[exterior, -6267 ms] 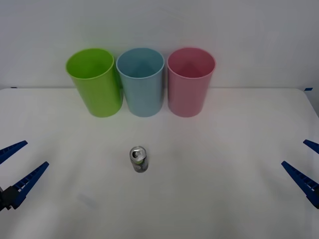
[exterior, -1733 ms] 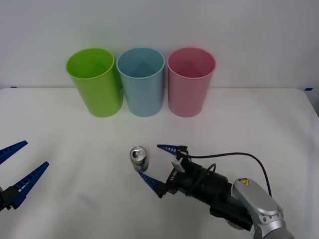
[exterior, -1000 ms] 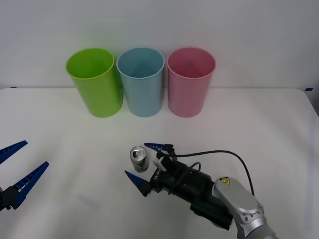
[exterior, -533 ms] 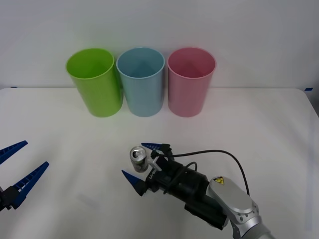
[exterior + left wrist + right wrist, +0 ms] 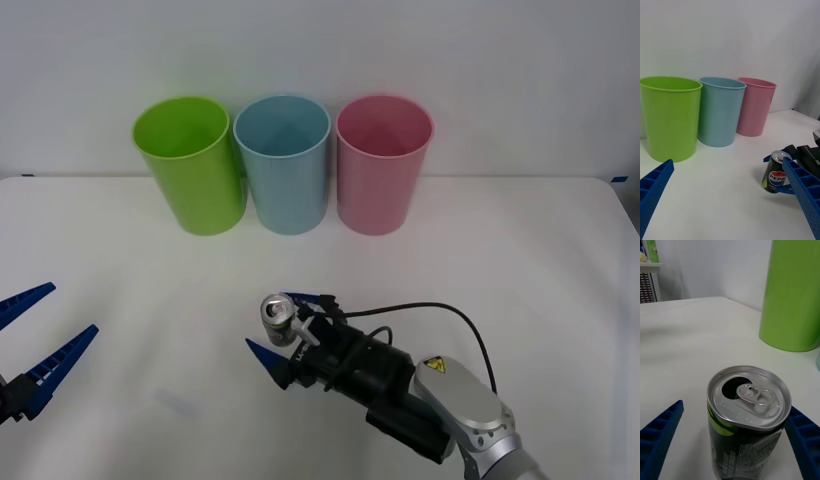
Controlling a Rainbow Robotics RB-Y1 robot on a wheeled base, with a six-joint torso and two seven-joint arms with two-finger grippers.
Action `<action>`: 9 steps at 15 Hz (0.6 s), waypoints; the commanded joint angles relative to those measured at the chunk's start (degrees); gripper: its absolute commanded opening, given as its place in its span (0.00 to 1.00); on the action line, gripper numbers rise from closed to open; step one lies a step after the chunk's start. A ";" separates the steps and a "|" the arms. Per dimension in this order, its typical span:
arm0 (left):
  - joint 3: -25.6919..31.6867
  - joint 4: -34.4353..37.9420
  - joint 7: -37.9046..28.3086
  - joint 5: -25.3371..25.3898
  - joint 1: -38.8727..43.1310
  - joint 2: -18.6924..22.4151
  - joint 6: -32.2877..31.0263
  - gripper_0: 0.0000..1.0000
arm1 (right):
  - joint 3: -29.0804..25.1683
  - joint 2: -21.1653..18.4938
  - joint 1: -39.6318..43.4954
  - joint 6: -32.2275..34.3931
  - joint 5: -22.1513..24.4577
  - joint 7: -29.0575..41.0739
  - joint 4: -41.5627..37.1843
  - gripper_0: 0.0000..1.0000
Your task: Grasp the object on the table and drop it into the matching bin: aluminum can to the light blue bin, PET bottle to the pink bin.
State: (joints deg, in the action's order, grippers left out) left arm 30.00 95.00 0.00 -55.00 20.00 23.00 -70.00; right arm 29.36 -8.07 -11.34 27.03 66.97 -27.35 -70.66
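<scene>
Silver can (image 5: pixel 277 319) stands upright on the white worktop (image 5: pixel 480 260), low and left of centre in the front frame, between the spread blue fingers of the right hand (image 5: pixel 283 326). That hand is open: one finger sits just behind the can, the other in front of it, and neither appears to press on the label.

Step in hand, as judged: close on the can.
- Keep the can centred between the fingers; in the right wrist frame the can (image 5: pixel 748 420) fills the lower middle, with a blue finger at each bottom corner.
- Grip at mid-height on the label, not at the rim.
- Close gently; the thin wall is likely to dent and the opened top may spill any residue.
- Lift straight up before heading to the light blue bin (image 5: pixel 283 165), middle of three at the upper centre, between the green bin (image 5: pixel 190 165) and pink bin (image 5: pixel 381 165).

The left hand (image 5: pixel 35 345) waits open at the lower left edge.

The worktop is plain, flat and matte. A white wall (image 5: pixel 500 60) stands behind the bins
</scene>
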 commanded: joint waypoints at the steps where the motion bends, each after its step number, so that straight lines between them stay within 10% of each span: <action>1: 0.00 0.00 0.00 0.00 0.00 0.00 0.00 1.00 | 0.09 0.33 -0.17 -0.40 0.26 -0.42 -0.01 0.00; 9: 0.00 0.00 0.00 0.00 0.00 0.00 0.00 1.00 | 0.61 0.51 -0.44 -1.89 0.26 0.10 -0.10 0.00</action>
State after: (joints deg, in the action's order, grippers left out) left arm 30.00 95.00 0.00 -55.00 20.00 23.00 -70.00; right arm 29.97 -7.56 -11.77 25.26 67.23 -27.31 -70.68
